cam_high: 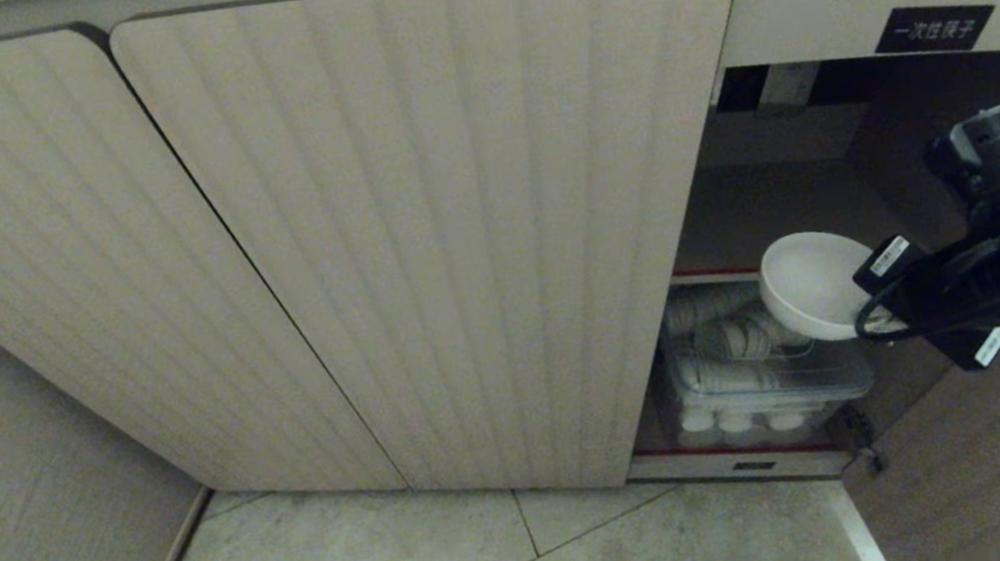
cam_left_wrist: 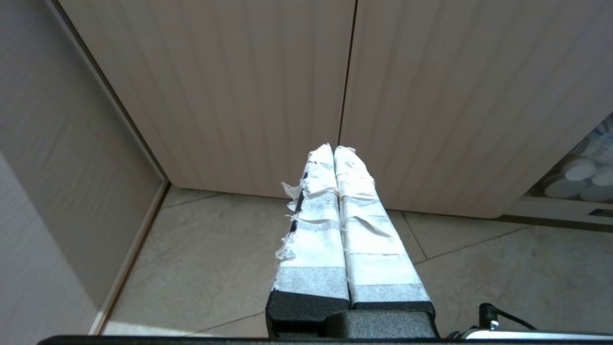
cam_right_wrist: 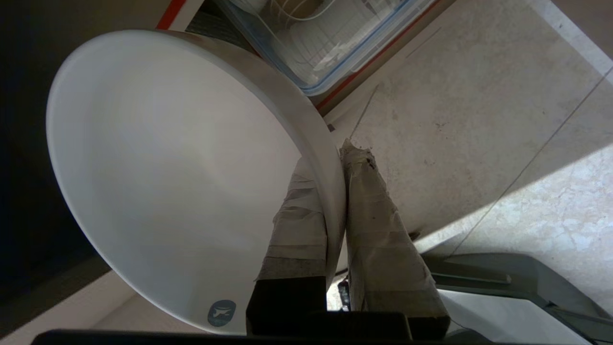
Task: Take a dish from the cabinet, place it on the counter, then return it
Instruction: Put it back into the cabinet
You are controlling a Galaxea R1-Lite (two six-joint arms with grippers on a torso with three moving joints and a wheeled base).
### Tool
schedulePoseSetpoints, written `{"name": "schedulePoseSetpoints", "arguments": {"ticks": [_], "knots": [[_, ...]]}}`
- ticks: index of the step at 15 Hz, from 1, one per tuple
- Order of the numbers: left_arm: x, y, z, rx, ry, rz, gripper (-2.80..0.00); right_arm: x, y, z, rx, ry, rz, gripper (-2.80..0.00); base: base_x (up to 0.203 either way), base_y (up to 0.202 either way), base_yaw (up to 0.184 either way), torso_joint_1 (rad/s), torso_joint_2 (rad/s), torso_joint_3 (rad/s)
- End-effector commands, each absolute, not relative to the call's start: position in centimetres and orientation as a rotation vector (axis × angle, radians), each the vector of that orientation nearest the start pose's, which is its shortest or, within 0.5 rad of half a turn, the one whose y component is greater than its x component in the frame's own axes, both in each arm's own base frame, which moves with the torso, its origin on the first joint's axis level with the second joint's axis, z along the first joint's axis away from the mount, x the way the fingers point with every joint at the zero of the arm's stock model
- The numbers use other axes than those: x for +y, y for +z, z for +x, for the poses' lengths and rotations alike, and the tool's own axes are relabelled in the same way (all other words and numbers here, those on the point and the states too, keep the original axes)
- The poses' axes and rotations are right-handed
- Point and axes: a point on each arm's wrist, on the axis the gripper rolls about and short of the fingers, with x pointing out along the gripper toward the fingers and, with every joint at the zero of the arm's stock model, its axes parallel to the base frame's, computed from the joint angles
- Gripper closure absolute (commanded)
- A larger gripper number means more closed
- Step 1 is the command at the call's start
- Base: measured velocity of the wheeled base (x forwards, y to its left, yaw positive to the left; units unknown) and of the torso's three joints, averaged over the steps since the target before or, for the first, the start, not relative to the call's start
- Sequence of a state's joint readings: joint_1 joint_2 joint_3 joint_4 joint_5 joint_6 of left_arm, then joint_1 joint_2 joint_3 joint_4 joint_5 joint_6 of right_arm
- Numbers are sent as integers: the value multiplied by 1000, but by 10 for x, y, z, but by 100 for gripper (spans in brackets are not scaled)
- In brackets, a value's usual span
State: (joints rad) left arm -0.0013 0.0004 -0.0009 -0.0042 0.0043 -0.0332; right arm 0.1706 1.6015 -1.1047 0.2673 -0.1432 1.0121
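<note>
R gripper [cam_right_wrist: 335, 191] pinched white bowl [cam_high: 809, 285] rim.
Bowl tilted at open cabinet [cam_high: 457, 229]; L gripper [cam_left_wrist: 335, 158] closed, empty.

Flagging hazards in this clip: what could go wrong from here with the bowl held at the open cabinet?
The right claw pinches the bowl only at its rim, so the tilted, glossy bowl might slip. It hangs over the clear box of cups and hard floor tiles. The nearby closed door edge could clip it.

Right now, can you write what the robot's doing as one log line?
right gripper: shut on bowl rim, at open cabinet | left gripper: shut, idle
</note>
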Motion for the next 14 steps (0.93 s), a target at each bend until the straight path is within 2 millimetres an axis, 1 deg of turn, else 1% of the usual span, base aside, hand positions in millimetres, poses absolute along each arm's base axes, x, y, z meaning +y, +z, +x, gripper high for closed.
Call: {"name": "schedulePoseSetpoints", "arguments": {"ticks": [1,5,6,10,14], "knots": [[0,76,-23,-6,4,-34,0,43,205,278,712,-374,844,0,0,0,0,0,0,0],[0,76,-23,-6,3,-34,0,43,205,293,703,-386,858,0,0,0,0,0,0,0],[0,76,-23,-6,3,-34,0,43,205,294,703,-386,858,0,0,0,0,0,0,0],[0,76,-23,-5,3,-34,0,42,204,315,698,-382,865,0,0,0,0,0,0,0],[0,76,-23,-5,3,-34,0,33,213,331,692,-409,868,0,0,0,0,0,0,0]]}}
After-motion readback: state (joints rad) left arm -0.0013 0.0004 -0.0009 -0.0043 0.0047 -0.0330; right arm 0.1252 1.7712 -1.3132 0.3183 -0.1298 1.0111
